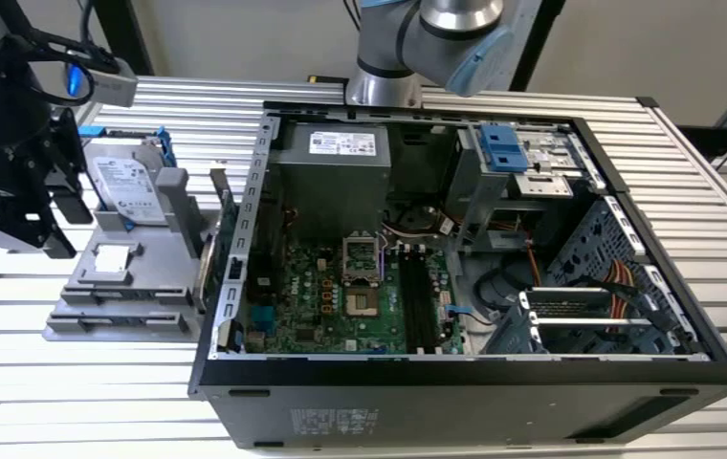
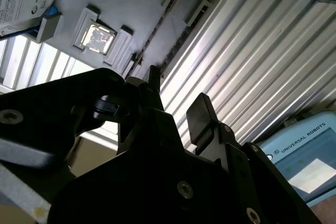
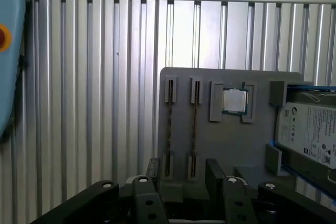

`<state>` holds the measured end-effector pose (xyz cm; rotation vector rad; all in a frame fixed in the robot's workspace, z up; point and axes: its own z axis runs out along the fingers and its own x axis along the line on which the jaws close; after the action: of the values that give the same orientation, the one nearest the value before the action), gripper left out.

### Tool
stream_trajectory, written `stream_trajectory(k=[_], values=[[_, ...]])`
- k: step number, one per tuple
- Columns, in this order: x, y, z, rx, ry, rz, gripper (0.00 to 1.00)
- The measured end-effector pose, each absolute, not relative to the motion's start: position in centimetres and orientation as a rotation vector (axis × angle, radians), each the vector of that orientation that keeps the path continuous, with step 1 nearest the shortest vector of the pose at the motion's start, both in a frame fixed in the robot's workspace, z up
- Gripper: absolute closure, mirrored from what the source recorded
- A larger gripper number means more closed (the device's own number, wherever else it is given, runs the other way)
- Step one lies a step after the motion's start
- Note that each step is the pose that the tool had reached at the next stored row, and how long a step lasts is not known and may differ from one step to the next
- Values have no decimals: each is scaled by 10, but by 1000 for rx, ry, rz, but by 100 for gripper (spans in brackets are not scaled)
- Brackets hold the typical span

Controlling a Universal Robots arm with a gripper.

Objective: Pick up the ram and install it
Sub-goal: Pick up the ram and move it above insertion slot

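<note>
Hard drive (image 3: 310, 135) and processor chip (image 3: 233, 100) share the grey holder (image 3: 231, 148) with the ram (image 3: 195, 124), which I see edge-on, a thin dark strip in its slot. My gripper (image 3: 184, 167) hangs spread, empty.

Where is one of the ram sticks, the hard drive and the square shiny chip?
ram stick (image 3: 195, 127): first wrist view, on its thin long edge.
hard drive (image 3: 307, 132): first wrist view, on its pale label.
square chip (image 3: 233, 100): first wrist view, middle of its shiny top.
</note>
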<state>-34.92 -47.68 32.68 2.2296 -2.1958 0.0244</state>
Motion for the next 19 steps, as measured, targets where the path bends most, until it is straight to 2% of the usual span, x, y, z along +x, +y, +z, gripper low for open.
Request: stream_trajectory(k=[19], values=[[-349, -477, 311, 2229, -2196, 24, 0]])
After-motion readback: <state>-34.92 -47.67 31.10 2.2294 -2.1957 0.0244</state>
